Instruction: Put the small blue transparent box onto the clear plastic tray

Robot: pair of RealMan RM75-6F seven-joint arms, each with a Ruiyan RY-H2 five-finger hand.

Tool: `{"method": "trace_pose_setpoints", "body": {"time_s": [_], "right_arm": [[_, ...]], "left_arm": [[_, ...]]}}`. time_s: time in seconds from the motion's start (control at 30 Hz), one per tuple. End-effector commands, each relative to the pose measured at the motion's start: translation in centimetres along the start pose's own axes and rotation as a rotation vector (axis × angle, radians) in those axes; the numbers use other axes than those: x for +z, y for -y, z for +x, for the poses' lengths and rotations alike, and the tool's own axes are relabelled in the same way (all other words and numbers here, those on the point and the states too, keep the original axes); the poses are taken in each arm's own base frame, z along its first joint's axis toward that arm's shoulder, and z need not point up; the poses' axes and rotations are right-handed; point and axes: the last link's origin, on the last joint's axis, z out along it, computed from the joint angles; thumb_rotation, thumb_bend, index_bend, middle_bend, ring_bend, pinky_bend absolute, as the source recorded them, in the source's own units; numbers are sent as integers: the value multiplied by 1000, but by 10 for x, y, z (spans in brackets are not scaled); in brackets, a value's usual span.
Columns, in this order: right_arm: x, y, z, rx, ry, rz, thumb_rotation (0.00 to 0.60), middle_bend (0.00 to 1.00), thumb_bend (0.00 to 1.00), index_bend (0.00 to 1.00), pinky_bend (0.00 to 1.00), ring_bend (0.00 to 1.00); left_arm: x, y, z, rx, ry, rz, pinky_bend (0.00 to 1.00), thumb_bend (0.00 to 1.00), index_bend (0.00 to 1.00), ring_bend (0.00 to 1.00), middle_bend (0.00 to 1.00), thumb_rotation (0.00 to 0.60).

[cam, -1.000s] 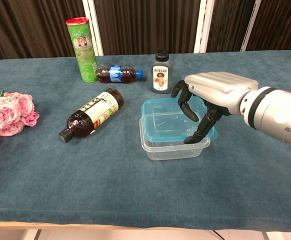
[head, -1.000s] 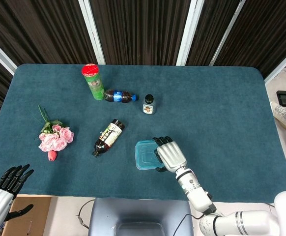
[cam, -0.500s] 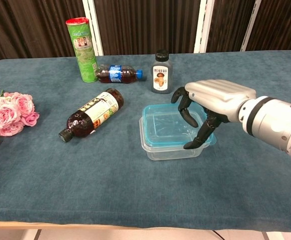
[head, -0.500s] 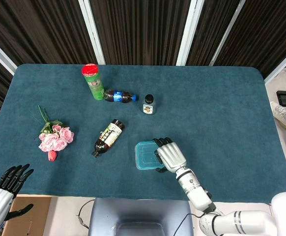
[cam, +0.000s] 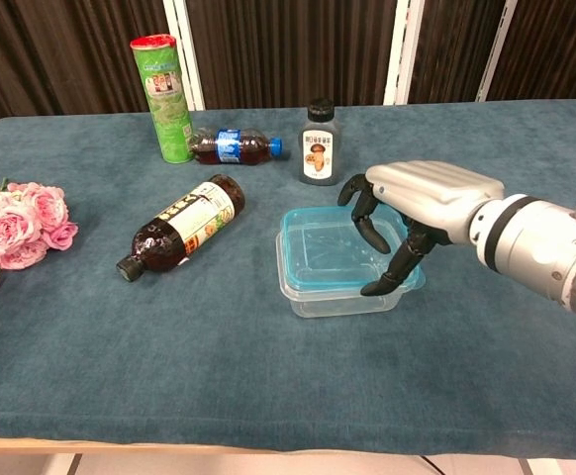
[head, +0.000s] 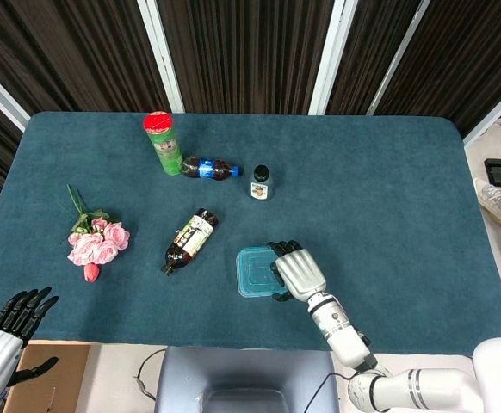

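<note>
Over the last second the small blue transparent box [cam: 339, 250] was lowered from a slightly offset, raised pose until it lay, still slightly offset, on the clear plastic tray [cam: 330, 299], near the front edge of the worktop [cam: 268, 386]. The right robot hand [cam: 407, 213] was still curled over the box's right rim, apparently gripping it. The placement was judged not quite done, with the seating and the release outstanding. The left robot hand [head: 14, 320] was kept open beyond the front-left corner.

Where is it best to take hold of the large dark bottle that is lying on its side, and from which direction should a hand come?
Probably around the labelled middle of the large dark bottle, coming from above with fingers across its width. It lies flat and diagonal with bare cloth on both long sides, while the cap end tapers. The left hand is on its side.
</note>
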Motion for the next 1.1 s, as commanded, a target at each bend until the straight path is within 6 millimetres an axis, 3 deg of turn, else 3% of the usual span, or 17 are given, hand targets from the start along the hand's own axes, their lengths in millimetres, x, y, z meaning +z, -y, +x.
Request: {"method": "trace_pose_setpoints", "body": {"time_s": [0.03,1.1], "right_arm": [[1,0,0,8,1,-3,600,641,302,908,357,443],[2,-2,-5,16,3,14,600,642,302,909,357,445]], "left_arm": [[0,0,0,1,0,1,100,427,0,16,16,600],[-1,0,1,1,-7,2,100,427,0,17,16,600]]}}
